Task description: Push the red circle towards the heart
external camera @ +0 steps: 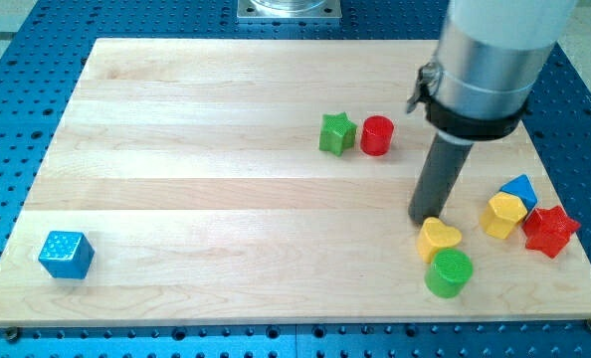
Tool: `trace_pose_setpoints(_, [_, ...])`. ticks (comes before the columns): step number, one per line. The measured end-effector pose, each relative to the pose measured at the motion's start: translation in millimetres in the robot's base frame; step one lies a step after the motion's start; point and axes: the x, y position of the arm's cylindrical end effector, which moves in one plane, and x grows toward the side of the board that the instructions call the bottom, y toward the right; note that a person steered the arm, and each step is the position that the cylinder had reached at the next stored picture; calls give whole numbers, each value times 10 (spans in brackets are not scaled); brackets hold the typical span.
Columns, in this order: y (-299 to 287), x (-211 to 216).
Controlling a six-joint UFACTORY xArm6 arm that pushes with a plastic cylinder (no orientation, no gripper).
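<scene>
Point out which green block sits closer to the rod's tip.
The green cylinder, below the yellow heart beside my tip; the green star sits farther off.

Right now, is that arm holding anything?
No fingers here: my tip is a bare rod holding nothing, just above the yellow heart, well below the red circle.

My table point(226, 189) carries a red circle point(377, 135); beside it a green star point(337, 132), the yellow heart point(438, 239) toward the view's bottom.
</scene>
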Motion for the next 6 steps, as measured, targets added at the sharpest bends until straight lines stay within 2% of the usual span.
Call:
trace_pose_setpoints(2, [17,-1520])
trace_pose_setpoints(3, [-136,-1704])
trace_pose_setpoints(4, [-429,-1460])
trace_pose_setpoints(6, [-641,-274])
